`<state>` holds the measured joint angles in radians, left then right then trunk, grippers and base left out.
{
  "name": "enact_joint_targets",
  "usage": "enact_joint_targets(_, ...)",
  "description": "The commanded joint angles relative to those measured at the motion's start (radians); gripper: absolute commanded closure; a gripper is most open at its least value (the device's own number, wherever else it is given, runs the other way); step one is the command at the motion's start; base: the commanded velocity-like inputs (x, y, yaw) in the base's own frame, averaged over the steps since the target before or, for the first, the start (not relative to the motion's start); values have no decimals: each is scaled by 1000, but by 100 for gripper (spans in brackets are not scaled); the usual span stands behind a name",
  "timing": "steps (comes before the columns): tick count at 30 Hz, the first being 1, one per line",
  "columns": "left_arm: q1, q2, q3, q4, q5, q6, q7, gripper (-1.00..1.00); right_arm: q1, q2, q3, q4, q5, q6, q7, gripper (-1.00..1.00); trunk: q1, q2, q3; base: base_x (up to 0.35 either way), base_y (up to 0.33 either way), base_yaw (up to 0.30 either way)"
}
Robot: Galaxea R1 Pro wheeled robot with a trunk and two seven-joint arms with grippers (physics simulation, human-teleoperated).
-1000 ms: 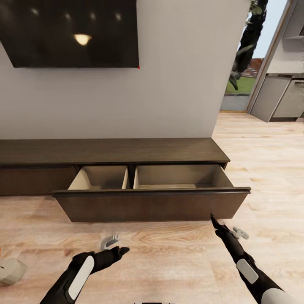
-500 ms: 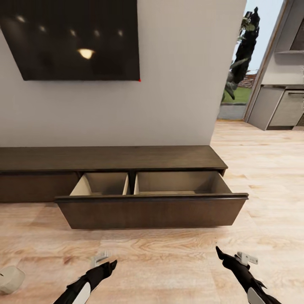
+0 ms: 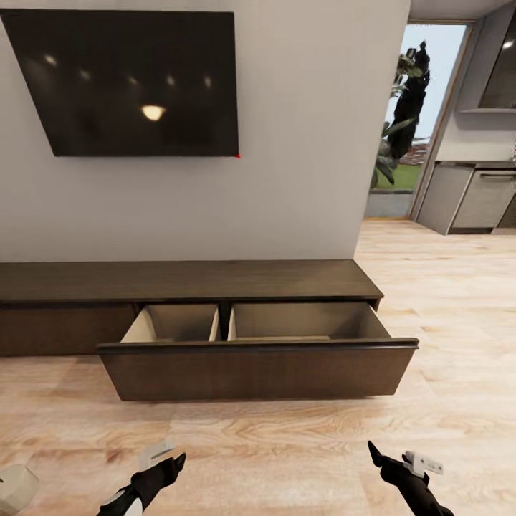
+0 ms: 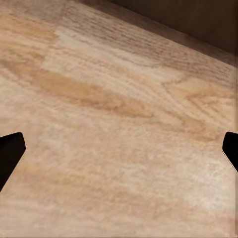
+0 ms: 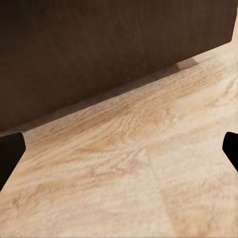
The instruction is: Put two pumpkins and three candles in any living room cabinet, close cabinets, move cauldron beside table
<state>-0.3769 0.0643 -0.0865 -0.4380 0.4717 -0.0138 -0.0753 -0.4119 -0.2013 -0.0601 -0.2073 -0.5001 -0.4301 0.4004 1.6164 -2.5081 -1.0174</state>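
Cabinet first: the long dark wooden unit runs along the wall under the black screen, and its wide drawer stands pulled out toward me, filling the middle of the head view. Both pale compartments, as far as their visible parts show, hold nothing. So, as I judge it, the storing has not begun here: no pumpkin or candle lies in the drawer, and the drawer itself is left to be shut afterwards. A pale stubby shape at about eight o'clock, cut by the picture's edge, may be a candle on the wooden floor, though too little of it shows to be sure.

Next, the arms, both low at the picture's foot. The left gripper sits at about seven o'clock and the right gripper at about five o'clock, each well apart from the drawer front. In the wrist views the fingertips of the left and the fingertips of the right stand spread wide at the picture's edges, with bare floor between them. Neither holds or touches anything.
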Motion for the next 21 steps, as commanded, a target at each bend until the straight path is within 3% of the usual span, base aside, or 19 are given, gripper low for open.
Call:
enact_joint_targets(1, 0, 0, -8, 2, 9, 0, 1, -100, -1, 1, -6, 4, -5, -40, 11, -100, -1, 0, 3, 0, 0, 0)
enact_joint_targets(10, 0, 3, -9, 4, 11, 0, 0, -100, 0, 22, -6, 12, -4, -106, 4, -100, -5, 2, 38, 0, 0, 6)
enact_joint_targets(14, 0, 2, -9, 4, 12, 0, 0, -100, 1, 38, -7, 15, -3, -140, 1, -100, -6, 3, 53, -2, 0, 144)
enact_joint_targets(21, 0, 2, -9, 4, 12, 0, 2, -100, 0, 90, -6, 92, -3, -372, -17, -100, -10, 5, 80, -252, -6, 262)
